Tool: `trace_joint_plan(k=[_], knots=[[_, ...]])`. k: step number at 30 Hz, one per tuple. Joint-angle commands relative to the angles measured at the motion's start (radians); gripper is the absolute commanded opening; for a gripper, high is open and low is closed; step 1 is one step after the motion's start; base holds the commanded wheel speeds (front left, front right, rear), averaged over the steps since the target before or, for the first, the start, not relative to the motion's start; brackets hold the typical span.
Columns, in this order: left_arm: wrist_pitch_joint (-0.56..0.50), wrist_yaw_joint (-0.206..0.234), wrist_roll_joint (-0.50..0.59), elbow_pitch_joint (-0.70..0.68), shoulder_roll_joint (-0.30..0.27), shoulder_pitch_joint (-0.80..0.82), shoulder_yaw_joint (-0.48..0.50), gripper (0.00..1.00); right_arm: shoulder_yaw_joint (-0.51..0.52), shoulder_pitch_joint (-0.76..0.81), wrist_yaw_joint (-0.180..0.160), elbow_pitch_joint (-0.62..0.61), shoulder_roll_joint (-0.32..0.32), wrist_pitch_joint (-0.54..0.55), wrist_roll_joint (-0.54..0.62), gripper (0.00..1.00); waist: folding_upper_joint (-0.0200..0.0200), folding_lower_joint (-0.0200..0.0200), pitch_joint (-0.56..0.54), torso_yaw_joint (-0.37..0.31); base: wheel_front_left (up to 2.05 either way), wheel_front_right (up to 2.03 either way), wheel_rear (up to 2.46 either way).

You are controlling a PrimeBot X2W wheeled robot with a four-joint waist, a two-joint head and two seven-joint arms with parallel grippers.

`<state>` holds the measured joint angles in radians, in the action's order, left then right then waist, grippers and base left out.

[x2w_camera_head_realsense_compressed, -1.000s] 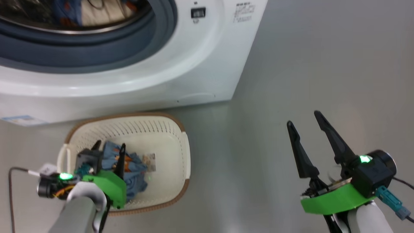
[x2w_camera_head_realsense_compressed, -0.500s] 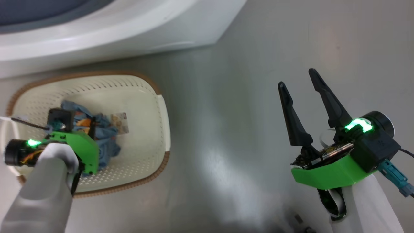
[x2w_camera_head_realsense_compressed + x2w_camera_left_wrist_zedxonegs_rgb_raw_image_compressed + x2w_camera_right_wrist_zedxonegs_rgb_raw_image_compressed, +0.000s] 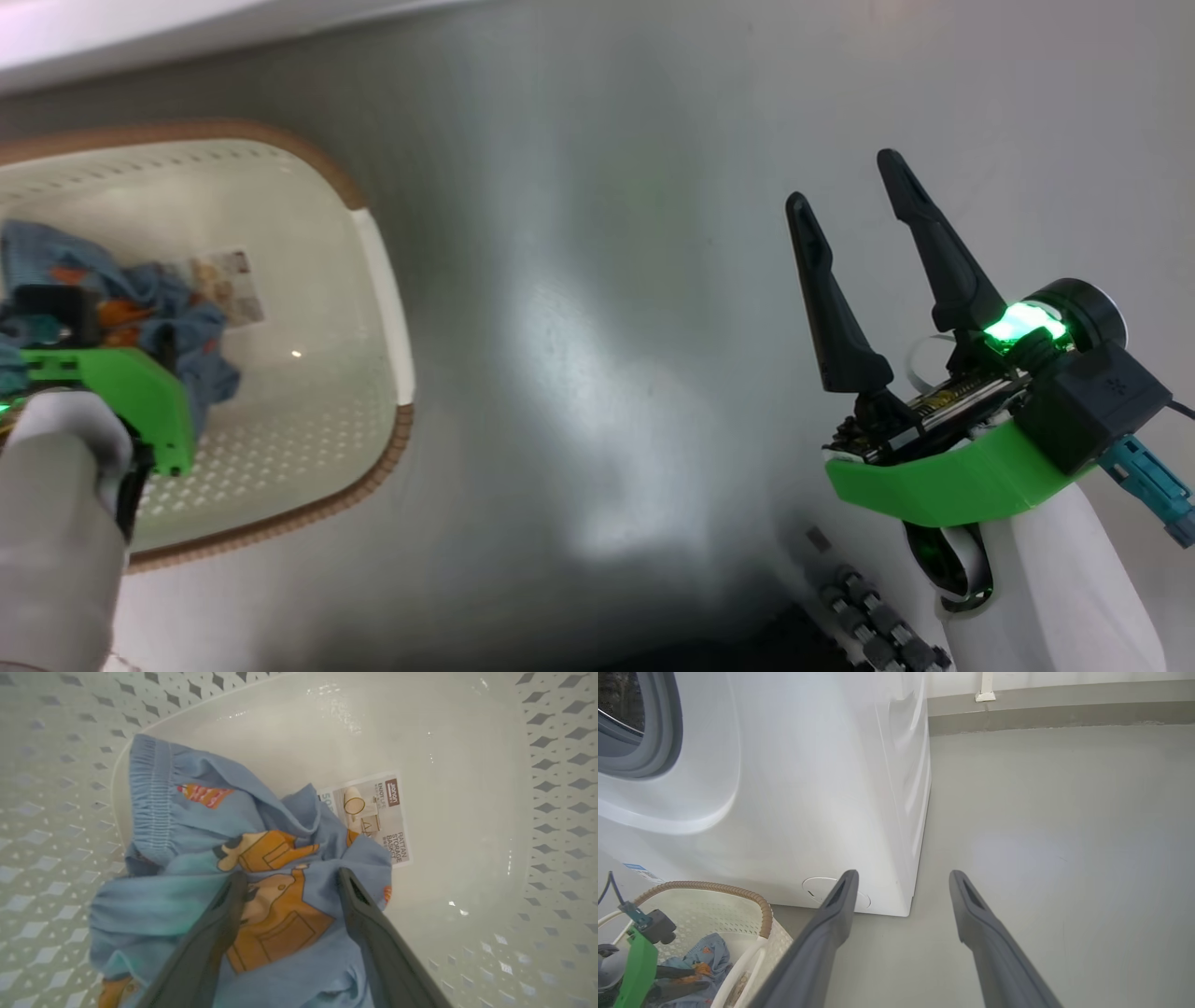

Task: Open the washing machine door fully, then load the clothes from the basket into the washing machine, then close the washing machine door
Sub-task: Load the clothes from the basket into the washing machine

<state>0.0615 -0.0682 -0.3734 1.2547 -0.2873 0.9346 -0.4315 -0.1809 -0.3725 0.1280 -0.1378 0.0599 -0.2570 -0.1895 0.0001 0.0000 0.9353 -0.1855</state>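
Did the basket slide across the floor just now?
No. The basket sits just as close below the washing machine front as before; the whole head view shifted, so the camera moved, not it.

basket (image 3: 384, 291) cut by left edge, label (image 3: 379, 812) half under clothes (image 3: 196, 823)

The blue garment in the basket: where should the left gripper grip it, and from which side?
Probably the bunched fold in the middle of the blue garment, at the orange figure, from straight above. It lies crumpled in the basket, whose walls block a sideways approach; the open left gripper straddles that fold.
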Motion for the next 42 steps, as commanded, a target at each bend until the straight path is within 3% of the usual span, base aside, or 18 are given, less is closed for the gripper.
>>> trace_joint_plan(k=[1,5,6,7,9,10,11,20,33,38,42], knots=[[-0.012,-0.002,-0.019,0.009,-0.052,-0.011,0.030,1.00,-0.028,0.016,0.003,-0.025,-0.009,-0.005,-0.016,1.00,-0.0001,0.0000,0.050,-0.041,0.00,0.00,0.00],[-0.033,0.005,-0.035,0.018,-0.061,-0.004,0.039,1.00,-0.036,0.012,0.003,-0.025,-0.010,-0.005,-0.026,1.00,-0.0001,0.0000,0.060,-0.048,0.00,0.00,0.00],[-0.039,0.007,-0.041,0.020,-0.062,-0.003,0.043,0.86,-0.038,0.010,0.003,-0.025,-0.010,-0.005,-0.028,1.00,-0.0001,0.0000,0.061,-0.050,0.00,0.00,0.00],[-0.046,0.009,-0.045,0.021,-0.065,-0.002,0.045,0.60,-0.039,0.009,0.003,-0.025,-0.010,-0.005,-0.030,1.00,-0.0001,0.0000,0.062,-0.051,0.00,0.00,0.00],[-0.053,0.008,-0.050,0.024,-0.068,-0.002,0.046,0.27,-0.040,0.005,0.003,-0.023,-0.010,-0.005,-0.033,1.00,-0.0001,0.0000,0.062,-0.053,0.00,0.00,0.00],[-0.053,0.008,-0.050,0.024,-0.068,-0.002,0.046,0.27,-0.040,0.005,0.003,-0.023,-0.010,-0.005,-0.033,1.00,-0.0001,0.0000,0.062,-0.053,0.00,0.00,0.00],[-0.057,0.007,-0.055,0.025,-0.069,-0.003,0.049,0.00,-0.040,0.003,0.003,-0.022,-0.010,-0.005,-0.034,1.00,-0.0001,0.0000,0.061,-0.054,0.00,0.00,0.00],[-0.036,0.002,-0.077,0.029,-0.045,-0.012,0.051,0.00,-0.027,0.001,0.003,-0.015,-0.010,-0.005,-0.019,1.00,-0.0001,0.0000,0.023,-0.030,0.00,0.00,0.00],[0.172,0.026,-0.079,0.009,0.014,-0.073,0.038,0.00,0.020,0.045,0.003,-0.004,-0.010,-0.005,0.033,1.00,-0.0001,0.0000,-0.141,0.046,0.00,0.00,0.00],[0.198,0.049,-0.089,-0.054,0.030,-0.129,0.056,0.00,0.038,0.083,0.003,0.002,-0.004,-0.005,0.049,1.00,-0.0001,0.0000,-0.219,0.076,0.00,0.00,0.00],[0.200,0.091,-0.078,-0.207,0.022,-0.202,0.093,0.00,0.056,0.118,0.003,0.007,0.004,-0.005,0.053,1.00,-0.0001,0.0000,-0.280,0.101,0.00,0.00,0.00]])
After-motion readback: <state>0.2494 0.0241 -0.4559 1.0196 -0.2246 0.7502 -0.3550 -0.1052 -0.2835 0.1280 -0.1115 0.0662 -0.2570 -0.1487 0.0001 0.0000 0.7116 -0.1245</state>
